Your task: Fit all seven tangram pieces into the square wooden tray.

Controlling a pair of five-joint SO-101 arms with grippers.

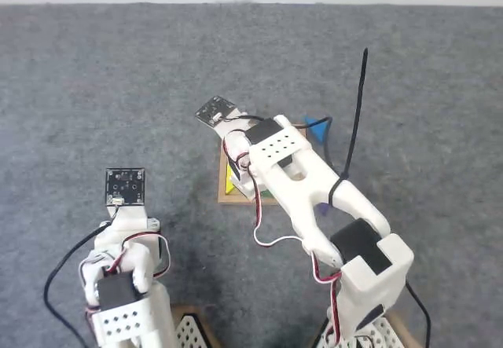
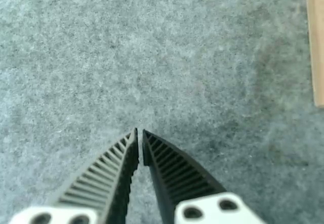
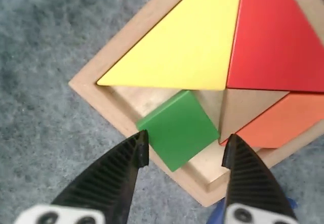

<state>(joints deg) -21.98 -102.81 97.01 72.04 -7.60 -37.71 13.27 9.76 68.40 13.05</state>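
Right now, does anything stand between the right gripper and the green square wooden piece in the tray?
Nothing visible does. The open right gripper straddles the green square wooden piece, which lies uncovered in the square wooden tray beside the yellow triangle.

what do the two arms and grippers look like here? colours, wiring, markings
The left arm and right arm are white plastic shells with black servo blocks and rows of small holes. Red, white and black wires loop along each; a black cable tie stands off the right arm. The left gripper and right gripper have black, ridged, tapered fingers on white mounts.
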